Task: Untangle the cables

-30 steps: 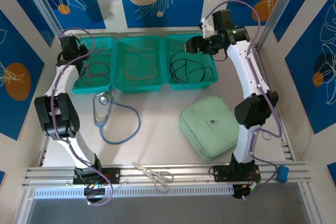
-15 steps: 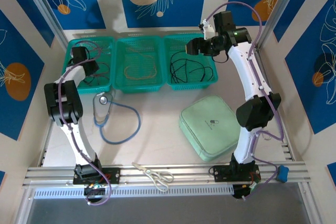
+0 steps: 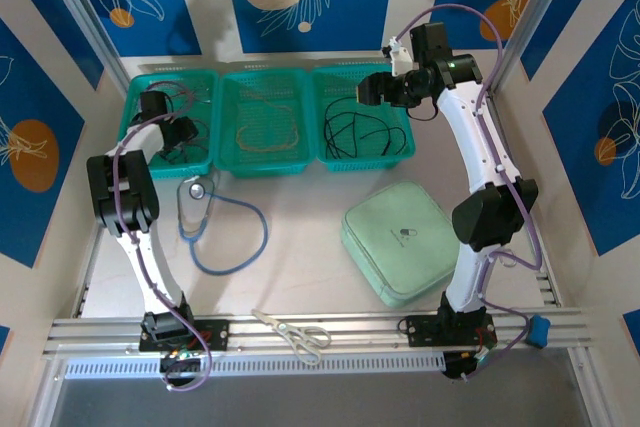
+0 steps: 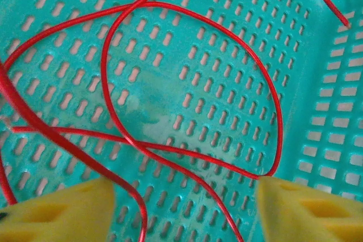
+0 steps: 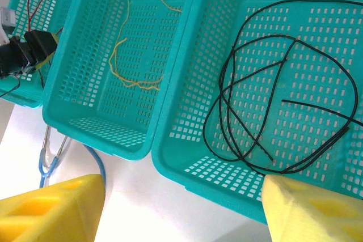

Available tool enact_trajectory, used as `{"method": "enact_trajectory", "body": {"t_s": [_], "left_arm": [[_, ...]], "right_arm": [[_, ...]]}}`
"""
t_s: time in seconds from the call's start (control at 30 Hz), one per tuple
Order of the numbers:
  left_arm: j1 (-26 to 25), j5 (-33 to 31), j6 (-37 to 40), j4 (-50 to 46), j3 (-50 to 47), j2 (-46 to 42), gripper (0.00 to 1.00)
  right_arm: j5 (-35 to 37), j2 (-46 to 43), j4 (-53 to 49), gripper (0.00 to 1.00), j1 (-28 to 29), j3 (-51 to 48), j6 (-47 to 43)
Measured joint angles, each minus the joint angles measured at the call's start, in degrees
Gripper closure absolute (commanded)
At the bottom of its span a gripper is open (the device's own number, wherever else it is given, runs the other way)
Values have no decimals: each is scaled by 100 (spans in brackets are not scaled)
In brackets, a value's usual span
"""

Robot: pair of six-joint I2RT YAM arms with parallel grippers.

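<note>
Can make out a small dark mark on the lid of the mint case [image 3: 400,242], too small to read.

From above, takes in three teal baskets in a row at the far edge of the table [image 3: 300,277]. Finds the red cable [image 4: 57,137] in the left basket [image 3: 135,112], the tan-yellow cable [image 5: 116,43] in the middle basket [image 5: 91,123] and the black cable [image 5: 221,92] in the right basket [image 5: 227,179], each apart from the others. Also shows, from above, the blue stethoscope [image 3: 197,189] just in front of the left basket and the scissors [image 3: 300,335] at the near edge.

Through the left wrist, picks out what the overhead blurs: red loops crossing one another on the slotted basket floor. Places the left gripper [image 4: 181,213] low inside that basket, yellow fingers [image 4: 57,213] spread wide, clamping nothing.

Through the right wrist, catches the right gripper [image 5: 181,208] likewise spread wide and empty, raised above the right basket.

Leaves bare tabletop between baskets, case and stethoscope.
</note>
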Motion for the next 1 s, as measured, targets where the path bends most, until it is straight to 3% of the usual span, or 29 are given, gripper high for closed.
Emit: {"method": "enact_trajectory", "body": {"t_s": [0.17, 0.3, 0.4, 0.43, 0.47, 0.7, 1.0], "left_arm": [[0, -118, 197, -201, 0, -468, 1], [0, -210, 319, -240, -2, -1036, 1], [-2, -271, 396, -225, -101, -1482, 1], [-4, -289, 444, -199, -214, -1674, 1], [-11, -289, 474, -181, -326, -1847, 1], [-317, -275, 866, 365, -1893, -3397, 1], [-1366, 122, 1486, 2371, -4671, -5160, 1]], "right_arm": [[-28, -55, 61, 27, 0, -94, 2], [-81, -197, 216, 26, -17, -280, 17], [-149, -468, 470, 12, -81, -708, 105], [-166, -616, 634, 2, -116, -953, 131], [-179, -748, 756, 1, -149, -1165, 201], [-68, -1926, 2122, 1, -341, -3176, 339], [859, -3279, 4957, 1, -378, -6778, 210]]}}
